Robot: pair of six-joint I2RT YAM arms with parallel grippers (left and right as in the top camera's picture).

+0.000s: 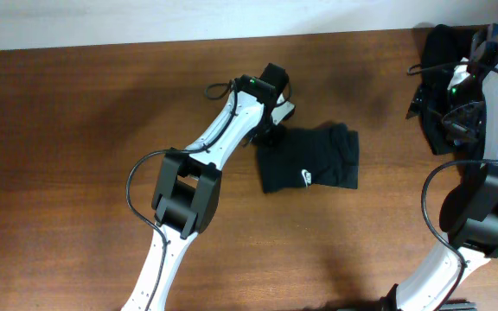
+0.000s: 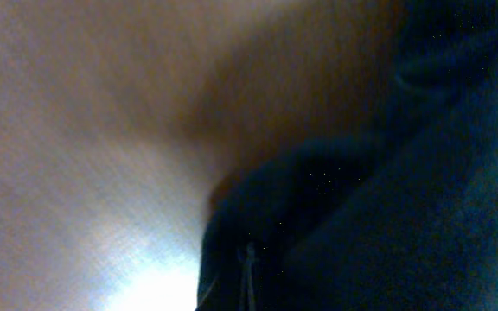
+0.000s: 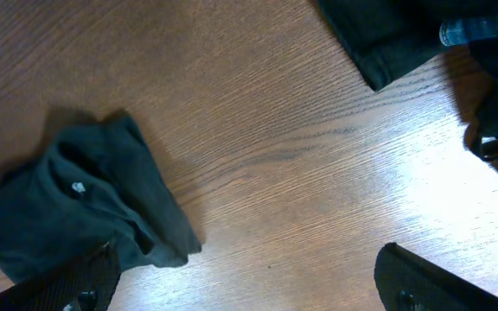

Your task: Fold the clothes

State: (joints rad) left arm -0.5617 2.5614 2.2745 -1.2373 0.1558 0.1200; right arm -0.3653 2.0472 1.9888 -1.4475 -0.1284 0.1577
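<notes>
A black garment (image 1: pixel 309 158) with a small white logo lies bunched in a rough rectangle at the table's middle. It also shows in the right wrist view (image 3: pixel 85 203). My left gripper (image 1: pixel 271 128) is down at its upper left corner, touching the cloth. The left wrist view is dark and blurred, filled with black cloth (image 2: pixel 387 199) against the wood, and the fingers cannot be made out. My right gripper (image 3: pixel 247 283) is open and empty above bare wood, well to the right of the garment. In the overhead view it (image 1: pixel 456 108) hangs at the far right.
A pile of black clothes (image 1: pixel 439 65) lies at the table's far right back corner, under my right arm. It also shows in the right wrist view (image 3: pixel 387 34). The brown wooden table (image 1: pixel 76 130) reaches to the pale wall at the back.
</notes>
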